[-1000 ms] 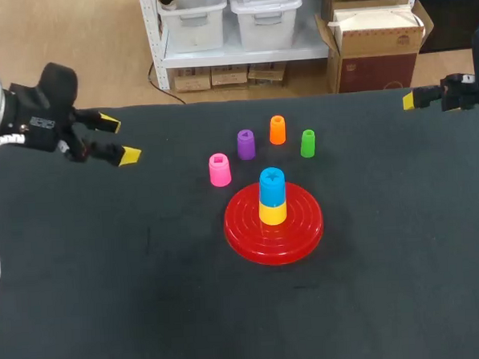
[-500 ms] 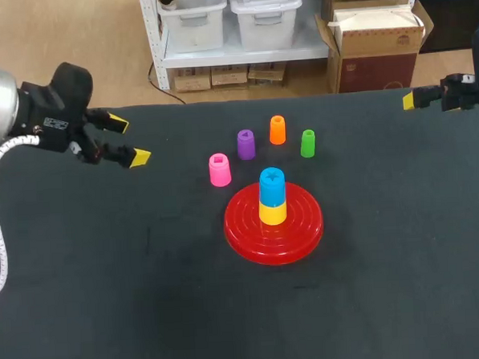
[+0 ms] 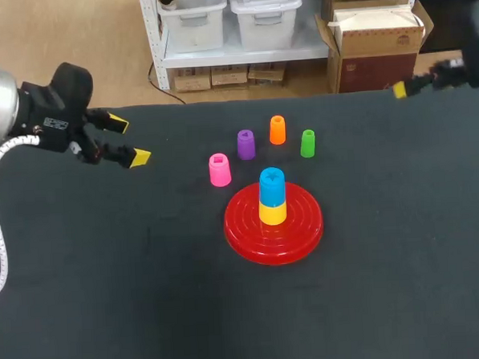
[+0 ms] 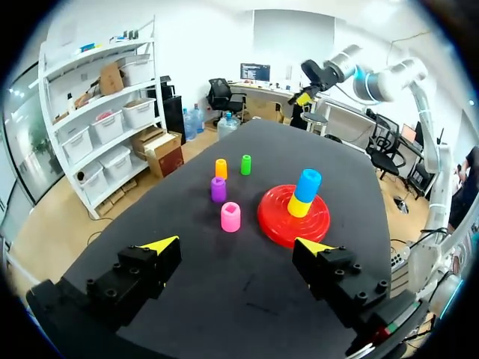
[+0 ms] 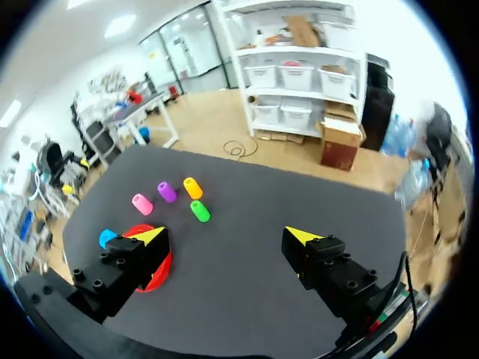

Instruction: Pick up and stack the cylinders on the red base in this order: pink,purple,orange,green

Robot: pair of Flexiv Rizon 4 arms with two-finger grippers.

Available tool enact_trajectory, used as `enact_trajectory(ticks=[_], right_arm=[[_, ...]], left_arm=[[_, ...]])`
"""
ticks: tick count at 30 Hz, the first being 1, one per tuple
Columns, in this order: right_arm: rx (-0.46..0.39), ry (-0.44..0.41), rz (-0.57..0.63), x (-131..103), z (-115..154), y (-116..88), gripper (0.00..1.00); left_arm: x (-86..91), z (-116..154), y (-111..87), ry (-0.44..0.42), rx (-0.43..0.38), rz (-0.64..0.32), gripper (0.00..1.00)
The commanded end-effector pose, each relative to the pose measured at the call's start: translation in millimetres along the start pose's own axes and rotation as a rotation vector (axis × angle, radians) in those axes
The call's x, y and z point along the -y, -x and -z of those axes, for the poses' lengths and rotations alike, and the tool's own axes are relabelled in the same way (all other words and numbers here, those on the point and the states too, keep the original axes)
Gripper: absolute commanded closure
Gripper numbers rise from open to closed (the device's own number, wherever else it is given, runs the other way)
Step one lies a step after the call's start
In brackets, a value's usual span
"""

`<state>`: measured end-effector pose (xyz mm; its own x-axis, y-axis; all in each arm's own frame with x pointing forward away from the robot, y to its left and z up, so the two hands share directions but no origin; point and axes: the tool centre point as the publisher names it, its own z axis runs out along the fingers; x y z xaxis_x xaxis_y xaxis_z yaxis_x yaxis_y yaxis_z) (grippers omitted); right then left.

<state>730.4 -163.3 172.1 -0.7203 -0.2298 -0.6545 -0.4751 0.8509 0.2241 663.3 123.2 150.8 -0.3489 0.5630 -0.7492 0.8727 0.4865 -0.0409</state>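
On the dark desk point(image 3: 108, 275), the red base point(image 3: 246, 231) sat near the middle, carrying a yellow cylinder point(image 3: 272, 211) with a blue cylinder point(image 3: 272, 183) stacked on top. The pink cylinder point(image 3: 220, 170) stood upright just beside the base's far left rim. Past it stood the purple cylinder point(image 3: 246, 144), the orange cylinder point(image 3: 277, 130) and the green cylinder point(image 3: 307, 143), all four apart from one another on the desk. My left end effector point(image 3: 129, 141) hovered over the desk's far left part, well apart from them, its fingers spread wide with nothing between. My right end effector point(image 5: 227, 235) hung at the desk's far right edge, likewise spread wide and empty.
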Motion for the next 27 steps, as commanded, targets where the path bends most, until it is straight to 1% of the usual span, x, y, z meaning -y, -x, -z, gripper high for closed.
enact_trajectory(ticks=[1,3,5,7,9,11,15,18,20,23,27], right_arm=[[-0.312,0.142,0.323,-14.1,-55.4,61.3,0.0],[-0.374,0.16,0.409,-29.9,-72.6,71.0,0.0],[-0.407,0.177,0.477,-46.6,-89.3,77.7,0.0],[-0.45,0.189,0.533,-63.3,-105.5,81.2,0.0],[-0.47,0.214,0.583,-79.7,-120.0,84.0,0.0],[-0.51,0.231,0.64,-94.2,-135.9,85.5,0.0],[-0.569,0.245,0.696,-113.1,-164.3,93.1,0.0],[-0.61,0.232,0.734,-124.5,-183.3,97.4,0.0],[-0.643,0.229,0.747,-133.2,-194.4,97.6,0.0],[-0.683,0.25,0.77,-149.5,-206.4,95.9,0.0],[-0.71,0.258,0.829,-174.9,-220.2,89.4,0.0]], left_arm=[[-1.3,-1.1,0.1,-0.001,-0.002,0.0,0.0],[-1.3,-1.1,0.1,-0.001,-0.002,0.0,0.0],[-1.3,-1.1,0.1,-0.001,-0.002,0.0,0.0],[-1.3,-1.1,0.1,-0.001,-0.002,0.0,0.0],[-1.3,-1.1,0.1,-0.001,-0.002,0.0,0.0],[-1.3,-1.1,0.1,-0.001,-0.002,0.0,0.0],[-1.3,-1.1,0.1,-0.001,-0.002,0.0,0.0],[-1.3,-1.1,0.1,-0.001,-0.002,0.0,0.0],[-1.3,-1.1,0.1,-0.001,-0.002,0.0,0.0],[-1.3,-1.1,0.1,-0.001,-0.002,0.0,0.0],[-1.3,-1.1,0.1,-0.001,-0.002,0.0,0.0]])
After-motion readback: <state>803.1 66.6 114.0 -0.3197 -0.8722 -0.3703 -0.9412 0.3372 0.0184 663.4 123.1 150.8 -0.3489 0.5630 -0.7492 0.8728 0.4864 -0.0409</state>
